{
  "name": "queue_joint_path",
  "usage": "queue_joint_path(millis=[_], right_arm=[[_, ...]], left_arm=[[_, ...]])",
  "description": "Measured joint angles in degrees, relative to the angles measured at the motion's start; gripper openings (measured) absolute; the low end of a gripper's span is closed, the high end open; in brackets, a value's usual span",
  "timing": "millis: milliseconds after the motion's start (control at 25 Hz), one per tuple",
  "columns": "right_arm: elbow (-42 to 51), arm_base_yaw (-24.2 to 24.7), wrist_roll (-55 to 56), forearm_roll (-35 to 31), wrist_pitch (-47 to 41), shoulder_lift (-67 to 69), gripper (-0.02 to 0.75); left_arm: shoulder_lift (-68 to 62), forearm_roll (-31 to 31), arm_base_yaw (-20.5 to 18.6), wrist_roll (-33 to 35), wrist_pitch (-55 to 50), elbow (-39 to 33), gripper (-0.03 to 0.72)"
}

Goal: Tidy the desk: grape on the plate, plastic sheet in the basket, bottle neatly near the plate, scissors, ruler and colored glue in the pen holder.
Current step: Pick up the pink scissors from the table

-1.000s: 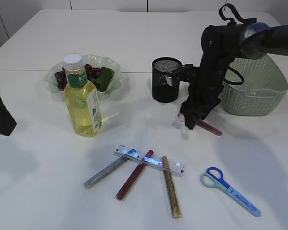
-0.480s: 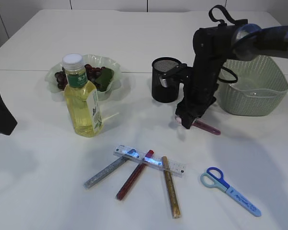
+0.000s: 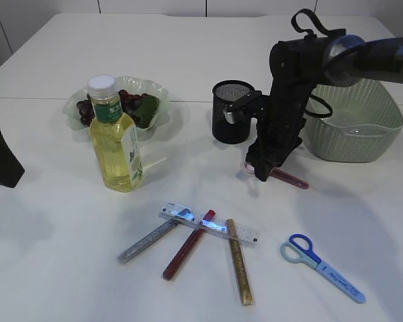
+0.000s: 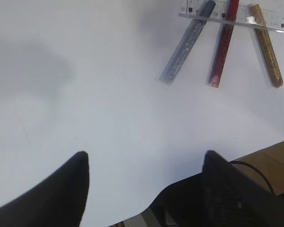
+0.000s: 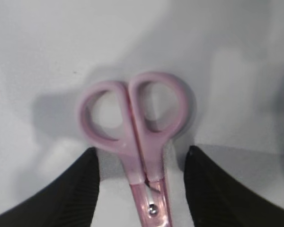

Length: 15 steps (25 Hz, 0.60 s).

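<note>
We've got a white bench (image 3: 67, 268) with a pale green basket (image 3: 363, 134) at the back right, a ruffled green plate (image 3: 158, 94) with dark grapes (image 3: 131, 99) on it at the back left, and just in front of the plate an upright bottle (image 3: 115, 144) of yellow liquid with a white cap and green label. The black mesh pen holder (image 3: 230, 113) stands near the middle. The right gripper (image 5: 142, 170) hangs over the pink scissors (image 5: 135, 118), jaws spread either side of the handles without pinching them; the scissors lie flat, loops side by side, blades shut. The left gripper (image 4: 144, 175) hovers over bare bench, jaws released, nothing in them. Up front, the clear ruler (image 3: 208, 225) lies across silver, red and gold glue sticks (image 3: 188, 245), with blue scissors (image 3: 319, 267) off to their right.
</note>
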<state>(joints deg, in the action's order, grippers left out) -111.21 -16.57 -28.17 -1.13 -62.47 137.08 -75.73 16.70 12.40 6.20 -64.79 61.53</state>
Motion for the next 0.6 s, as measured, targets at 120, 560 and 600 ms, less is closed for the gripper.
queue_joint_path(millis=[120, 560, 600], right_arm=[[0.0, 0.0, 0.04, 0.0, 0.0, 0.09, 0.457], [-0.04, 0.0, 0.15, -0.1, -1.46, 0.09, 0.209], [-0.04, 0.0, 0.15, -0.1, -1.46, 0.09, 0.206]], left_arm=[[0.0, 0.0, 0.0, 0.0, 0.0, 0.0, 0.541], [0.0, 0.0, 0.0, 0.0, 0.11, 0.0, 0.541], [0.0, 0.0, 0.0, 0.0, 0.11, 0.0, 0.541]])
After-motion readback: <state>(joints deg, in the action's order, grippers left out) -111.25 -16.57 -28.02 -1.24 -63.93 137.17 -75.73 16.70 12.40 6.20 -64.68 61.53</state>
